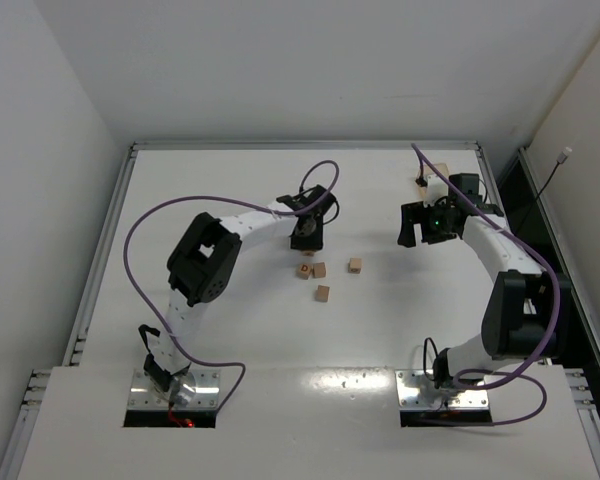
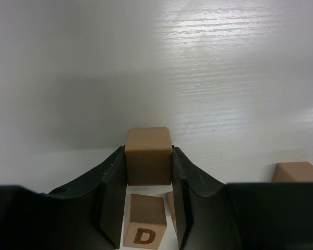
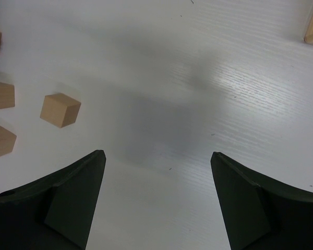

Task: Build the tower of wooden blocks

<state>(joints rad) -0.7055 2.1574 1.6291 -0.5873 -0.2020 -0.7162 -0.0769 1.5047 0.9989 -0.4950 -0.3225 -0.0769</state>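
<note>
Wood block [image 2: 148, 148] clamped in left pincer [image 2: 148, 159]; D block [image 2: 144, 224] close, neighbour [image 2: 170, 205] mostly hidden; right pincer [image 3: 156, 154] wide.

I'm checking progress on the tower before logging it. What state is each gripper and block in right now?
Left gripper: shut.
Plain block: clamped between the left fingers.
Right gripper: open, holding nothing, over the table.
D block: lying loose, unstacked.
Other blocks: lying loose, none stacked.
</note>
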